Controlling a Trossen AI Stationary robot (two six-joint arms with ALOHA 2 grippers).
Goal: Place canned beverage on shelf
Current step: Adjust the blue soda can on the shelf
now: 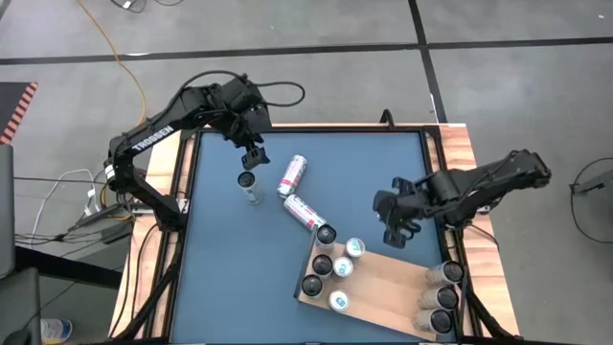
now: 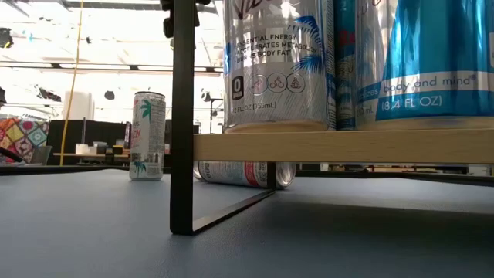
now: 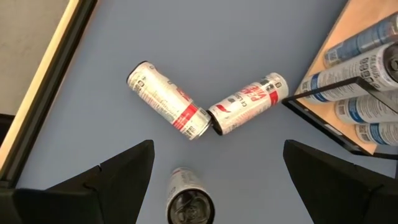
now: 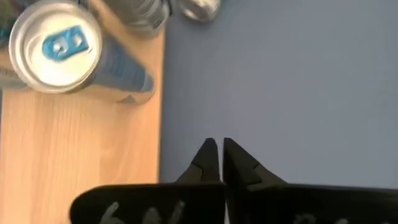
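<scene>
Right gripper [image 1: 395,234] is seen closed and empty at 12 o'clock of the shelf [image 1: 383,287]; left gripper [image 1: 252,159] is spread over an upright can [image 1: 249,185]

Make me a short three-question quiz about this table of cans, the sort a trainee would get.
1. True or false: the right tool is holding a can.
2. How many cans lie on their sides on the blue tabletop? A) none B) two C) four
3. Fill in: the left tool hangs open above a can that stands ____.

Key:
1. False. Its fingers are shut on nothing, beside the edge of the wooden shelf.
2. B. Two red-striped cans lie end to end between the standing can and the shelf.
3. Upright, on the tabletop.
</scene>
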